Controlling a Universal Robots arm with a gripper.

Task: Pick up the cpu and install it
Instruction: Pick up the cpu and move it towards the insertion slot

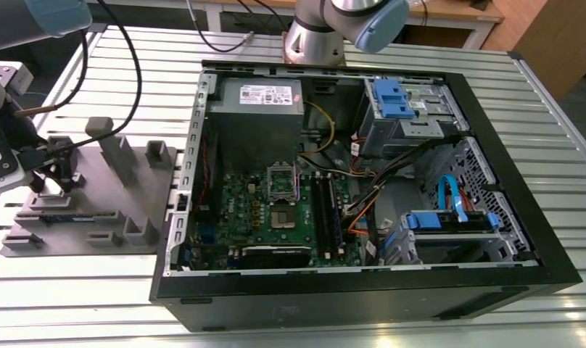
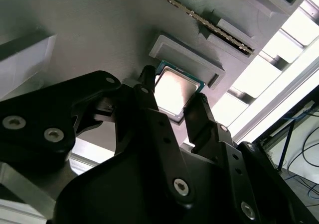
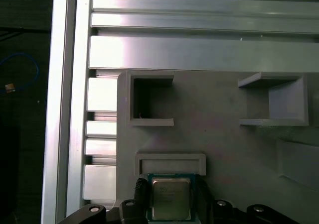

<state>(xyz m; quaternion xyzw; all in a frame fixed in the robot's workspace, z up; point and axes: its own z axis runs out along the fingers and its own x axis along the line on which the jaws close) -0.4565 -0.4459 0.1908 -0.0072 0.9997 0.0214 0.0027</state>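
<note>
Claw (image 2: pixel 173 86) sits closest in both wrist views, set narrow & gripping cpu (image 3: pixel 170 200) by two opposite edges, w/ black fingers (image 2: pixel 149 104) one each side. Cpu lies flat, silver top up, on grey tray (image 3: pixel 224 149), just beside a low raised lip (image 3: pixel 169 159). At the exterior view's left, claw hangs over that tray, which rests on slatted desk (image 1: pixel 99 290). Toward the exterior view's right lies open case (image 1: pixel 370 286) on its side, green board (image 1: pixel 240 210) exposed, well apart from cpu.
</note>
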